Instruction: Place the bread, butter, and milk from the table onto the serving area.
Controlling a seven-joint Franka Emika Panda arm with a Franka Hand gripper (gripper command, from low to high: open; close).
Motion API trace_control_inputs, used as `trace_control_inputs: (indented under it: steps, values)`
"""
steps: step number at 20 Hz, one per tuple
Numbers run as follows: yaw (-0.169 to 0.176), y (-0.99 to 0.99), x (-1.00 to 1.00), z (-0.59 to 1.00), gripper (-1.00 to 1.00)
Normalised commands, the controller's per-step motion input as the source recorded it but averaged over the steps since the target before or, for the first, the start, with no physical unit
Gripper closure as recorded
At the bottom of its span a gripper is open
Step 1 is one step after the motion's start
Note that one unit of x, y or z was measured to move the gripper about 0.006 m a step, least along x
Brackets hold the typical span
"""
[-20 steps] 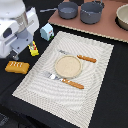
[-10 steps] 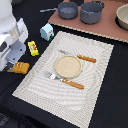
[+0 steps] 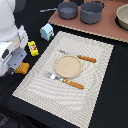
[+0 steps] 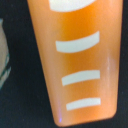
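The bread (image 3: 23,68), a golden-orange loaf, lies on the black table (image 3: 112,100) just off the exterior view's left edge of the serving area (image 3: 95,55). My gripper (image 3: 15,64) is low over the bread and hides most of it. The bread (image 4: 80,60) fills the wrist view with its pale slashes, and no fingers show there. The yellow butter (image 3: 33,48) and the light-blue milk (image 3: 47,31) stand on the table beside the placemat's far left corner. A tan plate (image 3: 67,66) sits on the placemat.
An orange-handled knife (image 3: 82,58) and fork (image 3: 67,81) flank the plate. A pinkish-brown board (image 3: 107,29) at the back carries two grey pots (image 3: 68,9) (image 3: 92,12) and a bowl (image 3: 123,16).
The arm has come down over the bread, which showed whole a second ago and is now mostly covered. Butter, milk and placemat have not moved.
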Motion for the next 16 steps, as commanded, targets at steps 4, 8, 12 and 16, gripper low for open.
trace_control_inputs:
  steps: [4,8,12,16]
  values:
    - [0.000,-0.08,0.00,-0.15,1.00]
    - [0.000,-0.05,0.01,-0.08,1.00]
    - [0.000,-0.03,0.00,-0.08,1.00]
    - [0.000,-0.01,0.03,-0.14,1.00]
